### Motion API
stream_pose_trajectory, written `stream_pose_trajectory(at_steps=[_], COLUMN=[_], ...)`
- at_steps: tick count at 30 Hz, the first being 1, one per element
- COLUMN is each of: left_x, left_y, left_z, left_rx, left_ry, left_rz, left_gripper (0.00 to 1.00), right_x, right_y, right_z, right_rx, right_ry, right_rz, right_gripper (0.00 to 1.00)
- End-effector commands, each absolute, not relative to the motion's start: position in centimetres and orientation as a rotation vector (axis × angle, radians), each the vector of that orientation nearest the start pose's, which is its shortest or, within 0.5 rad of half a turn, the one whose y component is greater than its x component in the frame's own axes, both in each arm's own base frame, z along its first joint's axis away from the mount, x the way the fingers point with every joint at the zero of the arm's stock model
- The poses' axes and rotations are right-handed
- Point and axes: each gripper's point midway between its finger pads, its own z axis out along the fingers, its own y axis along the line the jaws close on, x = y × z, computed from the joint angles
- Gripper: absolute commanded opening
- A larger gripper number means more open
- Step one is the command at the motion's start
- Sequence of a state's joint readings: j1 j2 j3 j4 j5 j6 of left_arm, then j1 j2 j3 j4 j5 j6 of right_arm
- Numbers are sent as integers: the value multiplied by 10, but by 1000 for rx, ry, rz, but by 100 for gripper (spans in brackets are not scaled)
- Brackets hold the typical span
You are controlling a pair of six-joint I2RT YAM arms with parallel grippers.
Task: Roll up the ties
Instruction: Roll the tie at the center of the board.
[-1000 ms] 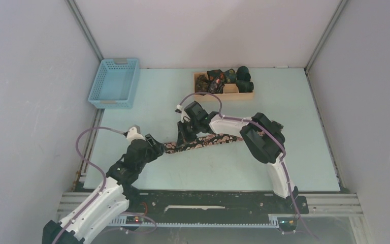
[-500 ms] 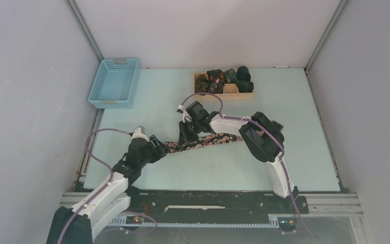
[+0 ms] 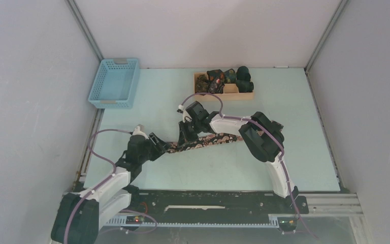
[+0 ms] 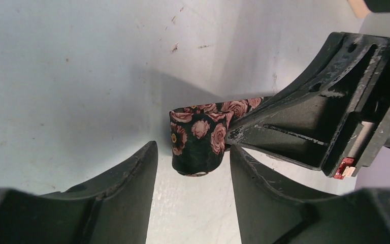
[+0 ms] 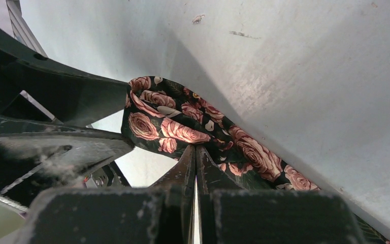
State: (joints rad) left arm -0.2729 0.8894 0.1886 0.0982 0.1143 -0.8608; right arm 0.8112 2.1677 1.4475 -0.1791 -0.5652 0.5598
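Observation:
A long dark tie [image 3: 208, 140] with pink roses lies across the middle of the table. Its left end is curled into a small roll [image 4: 198, 142], which also shows in the right wrist view [image 5: 157, 119]. My left gripper [image 3: 161, 145] is open, and its fingertips [image 4: 150, 152] stand on either side of the roll without touching it. My right gripper [image 3: 185, 138] is shut, and its closed tips [image 5: 195, 150] press down on the tie just behind the roll. Several small dark rolled ties [image 3: 226, 77] sit at the back.
A wooden tray [image 3: 231, 92] at the back centre holds the rolled ties. A light blue plastic basket [image 3: 114, 84] stands at the back left. The right gripper's body [image 4: 325, 122] sits close to the right of the left fingers. Grey walls enclose the table.
My left gripper has moved a little to the right, closing in around the tie's rolled end, and its arm has swung. The right arm and the tie have stayed put.

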Motion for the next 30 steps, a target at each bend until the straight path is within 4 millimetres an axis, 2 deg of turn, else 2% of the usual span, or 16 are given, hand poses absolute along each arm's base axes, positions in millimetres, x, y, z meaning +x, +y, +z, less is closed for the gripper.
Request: stream_pose_trajectory(at_steps=[1,7,9,10,16,17,19,24,30], left_x=[250,252,253,254,257,257,257,255,250], left_y=[-131,-131,-132,-133,-133,-133,-131,-120,-101], left_z=[51,38,35,35,31,32,33,51,74], left_rx=[-574,-587,-587,-583,-558,-550,-543,-512,-469], left_ry=[2169,2197,2206,2207,2218,2217,2223,2211,2206], left_rz=[-837,-822,-824,-830,-813,-809,-785,-671,-498], left_gripper=[58,54,49,45,5,1,0,0,0], right_x=[258,259,259,259,260,260,262,265,260], right_y=[436,435,435,435,438,439,442,459,480], right_z=[20,20,21,20,25,27,33,48,52], right_rx=[-615,-614,-615,-615,-619,-621,-625,-640,-669], right_ry=[2670,2672,2669,2671,2657,2651,2635,2603,2600], right_rz=[1217,1217,1218,1218,1224,1224,1218,1210,1200], right_gripper=[0,0,0,0,0,0,0,0,0])
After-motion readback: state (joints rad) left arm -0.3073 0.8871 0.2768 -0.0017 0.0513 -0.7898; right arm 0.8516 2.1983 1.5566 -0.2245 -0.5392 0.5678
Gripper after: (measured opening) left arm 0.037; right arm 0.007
